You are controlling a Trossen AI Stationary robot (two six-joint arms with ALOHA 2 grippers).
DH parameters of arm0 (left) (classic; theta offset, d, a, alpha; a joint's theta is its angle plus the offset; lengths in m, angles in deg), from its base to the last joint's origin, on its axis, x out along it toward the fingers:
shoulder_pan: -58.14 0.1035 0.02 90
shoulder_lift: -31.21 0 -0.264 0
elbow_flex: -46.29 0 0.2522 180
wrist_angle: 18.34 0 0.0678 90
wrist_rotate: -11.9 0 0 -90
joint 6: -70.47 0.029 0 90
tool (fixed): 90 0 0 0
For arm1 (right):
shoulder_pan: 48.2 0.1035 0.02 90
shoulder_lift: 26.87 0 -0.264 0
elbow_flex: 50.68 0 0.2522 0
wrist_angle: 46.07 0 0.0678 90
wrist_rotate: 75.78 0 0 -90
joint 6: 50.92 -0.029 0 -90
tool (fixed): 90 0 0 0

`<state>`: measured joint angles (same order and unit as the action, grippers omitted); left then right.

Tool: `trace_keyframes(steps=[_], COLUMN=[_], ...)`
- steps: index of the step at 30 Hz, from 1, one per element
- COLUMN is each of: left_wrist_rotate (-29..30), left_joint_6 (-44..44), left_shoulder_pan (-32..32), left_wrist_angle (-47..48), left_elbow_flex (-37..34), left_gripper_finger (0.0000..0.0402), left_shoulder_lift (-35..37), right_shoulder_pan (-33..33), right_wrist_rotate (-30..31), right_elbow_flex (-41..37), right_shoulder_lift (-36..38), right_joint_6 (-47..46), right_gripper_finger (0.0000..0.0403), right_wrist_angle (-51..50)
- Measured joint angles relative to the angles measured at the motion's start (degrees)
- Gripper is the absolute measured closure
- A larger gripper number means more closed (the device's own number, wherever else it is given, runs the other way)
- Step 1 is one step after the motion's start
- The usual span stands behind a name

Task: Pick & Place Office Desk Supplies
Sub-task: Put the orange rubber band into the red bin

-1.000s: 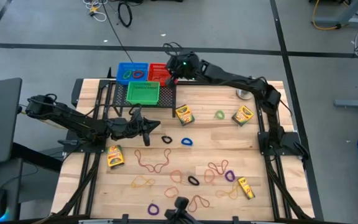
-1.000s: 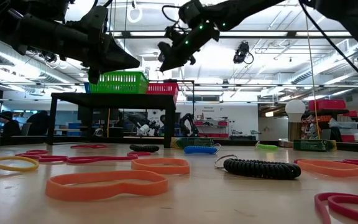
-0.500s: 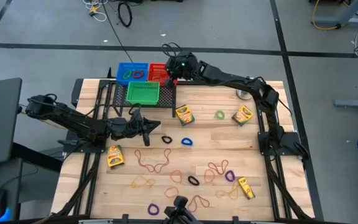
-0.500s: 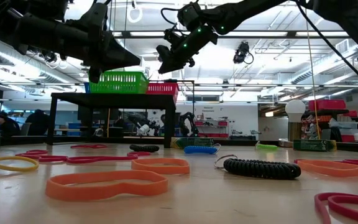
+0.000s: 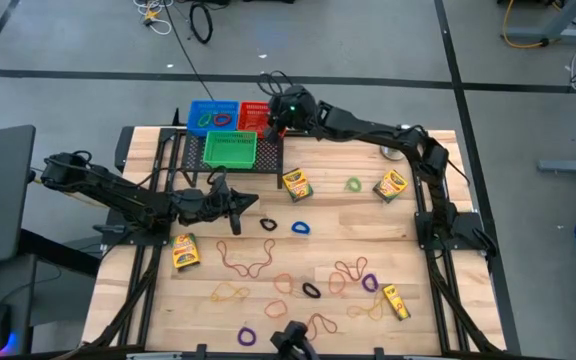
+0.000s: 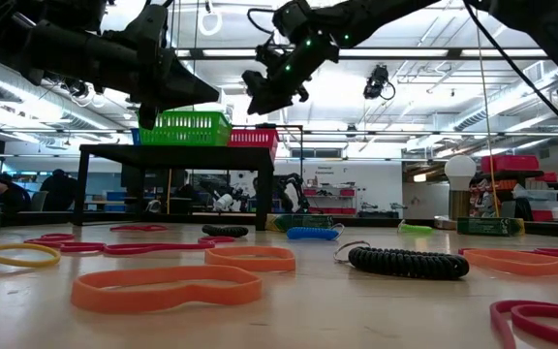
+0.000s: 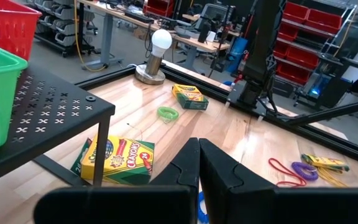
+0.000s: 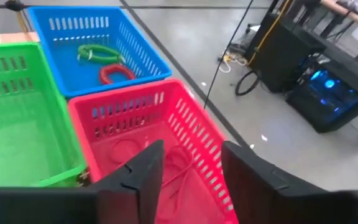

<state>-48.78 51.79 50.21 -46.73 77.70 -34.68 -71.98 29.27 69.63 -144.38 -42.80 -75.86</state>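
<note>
Hovering over the red basket (image 8: 185,140): right end effector (image 8: 188,168), fingers apart.

I see two matte-black jointed arms w/ thin black cables looped along them, a green LED lit near the right gripper (image 5: 274,115), and blocky dark fingers (image 8: 138,175).

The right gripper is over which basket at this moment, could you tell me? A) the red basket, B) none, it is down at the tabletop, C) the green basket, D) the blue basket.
A: the right gripper hangs with its jaws apart directly above the red basket, which holds thin red loops; the blue basket and the green basket lie off to the sides.
</note>
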Motion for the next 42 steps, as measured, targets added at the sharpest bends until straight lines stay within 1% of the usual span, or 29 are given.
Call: trace_keyframes(steps=[4,7,9,11,13,16,18,23,29,33,37,42], left_wrist_rotate=[-0.3,-1.1,-1.1,-1.1,-1.1,-1.1,-1.1,-1.1,-1.1,-1.1,-1.1,-1.1], left_joint_6=[0.0,0.0,0.1,0.7,1.1,1.6,1.6,1.7,1.7,1.7,1.7,1.7], left_shoulder_pan=[0.0,0.0,0.0,0.0,0.0,0.0,0.0,0.0,0.0,0.0,0.0,0.0], left_wrist_angle=[0.0,-0.1,0.2,0.6,0.8,0.8,0.8,0.8,0.7,0.6,0.5,0.5], left_elbow_flex=[0.0,0.0,0.1,0.1,0.1,0.1,0.1,0.1,0.1,0.1,0.1,0.1], left_gripper_finger=[0.0394,0.0394,0.0394,0.0394,0.0394,0.0394,0.0394,0.0394,0.0394,0.0394,0.0394,0.0394], left_shoulder_lift=[0.0,0.0,0.0,0.0,-0.1,-0.1,-0.1,-0.1,-0.1,-0.1,-0.1,-0.1], right_shoulder_pan=[1.0,1.4,1.7,1.9,2.3,2.8,3.4,7.3,13.6,17.6,20.7,24.3], right_wrist_rotate=[0.6,0.3,-1.5,-4.4,-5.4,-6.4,-6.3,-3.8,3.1,7.5,12.3,12.6], right_elbow_flex=[0.0,0.1,0.1,0.0,-1.3,-7.2,-13.2,-30.9,-45.2,-51.2,-55.0,-55.6], right_shoulder_lift=[2.2,5.1,7.4,9.4,11.2,15.0,18.3,28.7,40.6,46.6,50.2,51.9], right_joint_6=[-1.0,-2.8,-3.0,-0.9,0.3,-1.0,-2.8,-9.0,-18.2,-23.0,-25.5,-27.0], right_gripper_finger=[0.0225,0.0242,0.0266,0.0295,0.0327,0.0378,0.0395,0.0385,0.0399,0.0392,0.0389,0.0397], right_wrist_angle=[-0.6,-4.2,-8.1,-11.4,-13.8,-14.5,-11.8,-1.6,2.6,3.8,5.6,3.6])
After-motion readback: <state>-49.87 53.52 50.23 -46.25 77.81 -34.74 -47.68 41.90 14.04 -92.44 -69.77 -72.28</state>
